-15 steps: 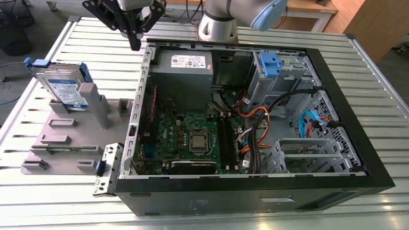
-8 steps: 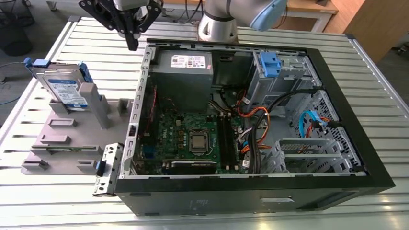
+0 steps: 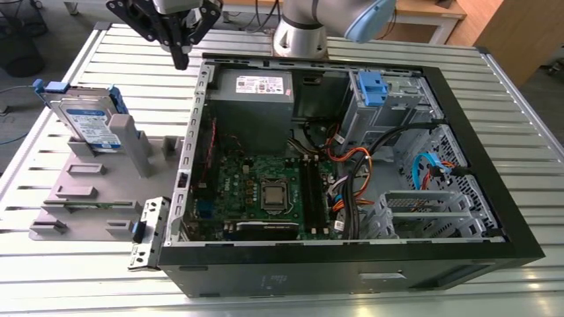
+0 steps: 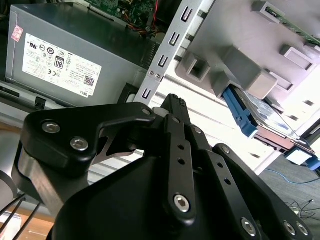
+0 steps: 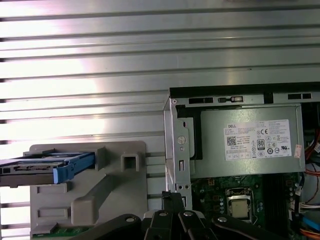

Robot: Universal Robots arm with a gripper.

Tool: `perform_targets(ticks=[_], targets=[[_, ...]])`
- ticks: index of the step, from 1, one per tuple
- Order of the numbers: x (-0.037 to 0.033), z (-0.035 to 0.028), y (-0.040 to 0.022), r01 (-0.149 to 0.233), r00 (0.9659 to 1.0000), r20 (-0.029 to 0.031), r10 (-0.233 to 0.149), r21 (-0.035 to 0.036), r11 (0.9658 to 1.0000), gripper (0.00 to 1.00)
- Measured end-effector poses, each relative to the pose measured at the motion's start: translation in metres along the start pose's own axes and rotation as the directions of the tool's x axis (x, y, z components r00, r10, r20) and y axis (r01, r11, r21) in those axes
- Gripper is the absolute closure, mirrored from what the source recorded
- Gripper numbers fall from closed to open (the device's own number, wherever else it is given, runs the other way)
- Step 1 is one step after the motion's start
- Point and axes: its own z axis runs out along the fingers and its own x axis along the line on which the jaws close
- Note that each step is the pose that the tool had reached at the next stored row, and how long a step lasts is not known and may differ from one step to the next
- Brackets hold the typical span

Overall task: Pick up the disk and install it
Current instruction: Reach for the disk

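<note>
The disk [image 3: 91, 125] stands on edge in a grey plastic holder [image 3: 88, 191] on the exterior view's left, a silver drive with a white-and-blue label and a blue frame. My gripper [image 3: 181, 61] hangs shut and empty above the table. It is behind the holder and just outside the far corner of the open computer case [image 3: 352, 264]. In the first wrist view the disk [image 5: 45, 167] lies apart from the gripper [image 5: 172, 197]. The second wrist view shows the gripper [image 4: 173, 102] with its fingers pressed together and the disk [image 4: 260, 112] beyond it.
Inside the case are a grey power supply [image 3: 253, 92], a motherboard [image 3: 264, 185], loose cables [image 3: 352, 165], a blue bracket [image 3: 373, 89] in the upper bay and a metal drive cage [image 3: 423, 211]. The arm's base [image 3: 300, 33] stands behind the case on the slatted metal table [image 3: 79, 277].
</note>
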Motion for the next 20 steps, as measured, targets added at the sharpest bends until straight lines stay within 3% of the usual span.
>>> perform_targets(ticks=[20], targets=[[0.0107, -0.0003, -0.0008, 0.0, 1.0, 0.0, 0.0, 0.0, 1.0, 0.89]])
